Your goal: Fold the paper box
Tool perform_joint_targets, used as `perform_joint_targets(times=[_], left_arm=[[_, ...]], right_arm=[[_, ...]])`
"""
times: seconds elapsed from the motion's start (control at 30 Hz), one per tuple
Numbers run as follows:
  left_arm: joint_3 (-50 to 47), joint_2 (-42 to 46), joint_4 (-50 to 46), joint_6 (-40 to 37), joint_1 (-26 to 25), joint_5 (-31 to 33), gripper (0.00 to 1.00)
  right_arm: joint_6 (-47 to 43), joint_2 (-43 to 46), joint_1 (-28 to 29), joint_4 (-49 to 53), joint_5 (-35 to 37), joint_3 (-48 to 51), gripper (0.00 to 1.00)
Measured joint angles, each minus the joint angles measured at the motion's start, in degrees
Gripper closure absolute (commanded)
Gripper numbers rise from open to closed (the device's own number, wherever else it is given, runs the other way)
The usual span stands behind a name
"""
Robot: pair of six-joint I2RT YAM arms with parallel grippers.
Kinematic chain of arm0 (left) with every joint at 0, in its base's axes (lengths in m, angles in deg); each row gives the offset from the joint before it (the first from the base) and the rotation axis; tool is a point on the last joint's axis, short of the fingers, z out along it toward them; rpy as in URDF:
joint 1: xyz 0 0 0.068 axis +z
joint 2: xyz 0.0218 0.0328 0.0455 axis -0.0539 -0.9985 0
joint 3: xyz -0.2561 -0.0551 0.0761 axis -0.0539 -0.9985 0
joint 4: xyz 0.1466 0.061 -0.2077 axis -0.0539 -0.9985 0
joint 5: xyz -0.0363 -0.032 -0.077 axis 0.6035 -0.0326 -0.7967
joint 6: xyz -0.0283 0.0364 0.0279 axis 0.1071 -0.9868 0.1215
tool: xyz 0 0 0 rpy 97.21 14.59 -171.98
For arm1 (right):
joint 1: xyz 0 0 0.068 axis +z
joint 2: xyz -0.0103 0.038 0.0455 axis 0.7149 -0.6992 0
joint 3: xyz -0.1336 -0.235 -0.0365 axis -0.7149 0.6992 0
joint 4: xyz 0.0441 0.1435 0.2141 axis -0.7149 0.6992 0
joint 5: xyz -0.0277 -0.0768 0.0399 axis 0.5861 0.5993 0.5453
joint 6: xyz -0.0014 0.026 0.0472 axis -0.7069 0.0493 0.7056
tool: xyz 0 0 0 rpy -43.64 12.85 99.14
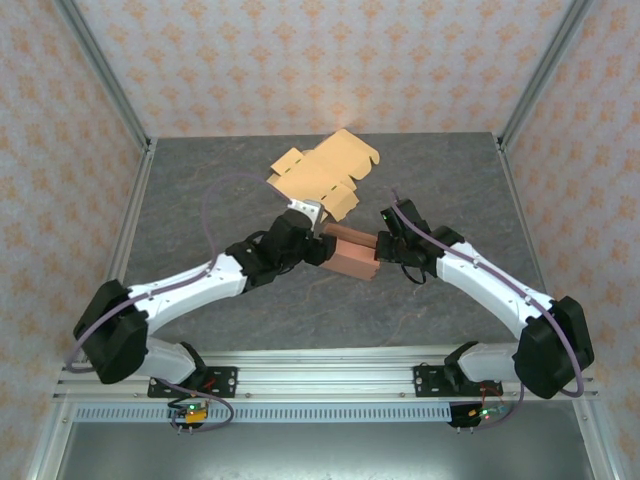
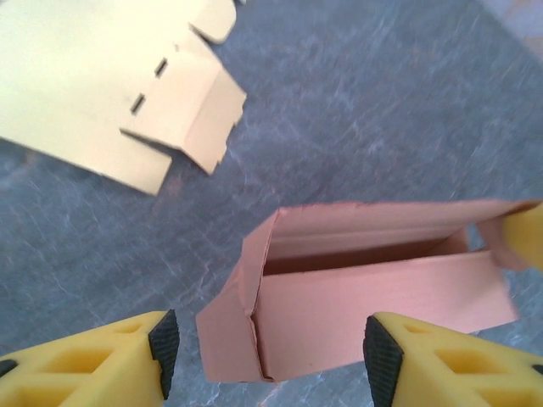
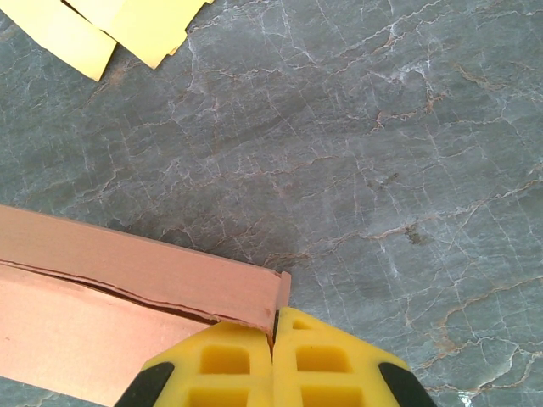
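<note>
The paper box [image 1: 352, 258] is a salmon-pink carton, partly folded, held up above mid-table with its long top open [image 2: 365, 288]. My right gripper [image 3: 273, 326] is shut on the thin end flap at the box's right corner [image 3: 127, 280]. Its yellow fingertip [image 2: 522, 237] shows at the box's far end in the left wrist view. My left gripper [image 2: 271, 352] is open, its black pads [image 2: 164, 348] standing either side of the box's creased near end without touching it. In the top view the left gripper [image 1: 318, 245] and the right gripper [image 1: 383, 245] flank the box.
A flat, unfolded tan cardboard blank [image 1: 325, 172] lies just behind the pink box, also seen as the tan blank [image 2: 102, 85] and the tan blank [image 3: 127, 21]. The grey marbled table [image 1: 450, 180] is fenced by metal frame posts and patterned walls.
</note>
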Motion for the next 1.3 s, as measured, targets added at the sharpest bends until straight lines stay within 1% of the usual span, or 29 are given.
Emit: perform_joint_targets(times=[0.1,0.27,0.4,0.47,0.57,0.7,0.9,1.1,1.23,1.3], left_arm=[[0.7,1.1,0.0,-0.9,0.3,1.0,0.49],[3.9,-4.3,-0.6,-2.8,0.6,0.4,0.63],[4.9,-7.7,-1.2,-3.5,0.6,-0.5,0.70],[5.5,-8.7,-1.8,-3.9,0.6,-0.7,0.76],[6.4,-9.4,-2.1,-4.7,0.6,-0.9,0.87],[6.5,-9.4,-2.1,-4.8,0.7,-1.1,0.97],[5.7,-9.3,-1.1,-3.8,0.7,-2.0,0.99],[1.1,-9.3,1.9,-2.6,0.3,-2.1,1.00],[-1.5,-8.5,5.5,-2.4,-1.0,-0.3,1.00],[-3.9,-7.8,8.7,-1.6,-2.2,1.2,1.00]], right_arm=[[0.0,0.0,0.0,0.0,0.0,0.0,0.99],[0.0,0.0,0.0,0.0,0.0,0.0,1.00],[0.0,0.0,0.0,0.0,0.0,0.0,1.00],[0.0,0.0,0.0,0.0,0.0,0.0,1.00],[0.0,0.0,0.0,0.0,0.0,0.0,0.99],[0.0,0.0,0.0,0.1,0.4,0.0,1.00],[0.0,-0.1,0.0,0.2,0.9,0.0,1.00],[0.2,-0.1,0.0,0.0,1.3,0.0,1.00],[1.4,0.1,0.0,-0.5,1.9,0.6,1.00],[2.2,0.9,0.0,-1.7,2.1,1.7,0.97]])
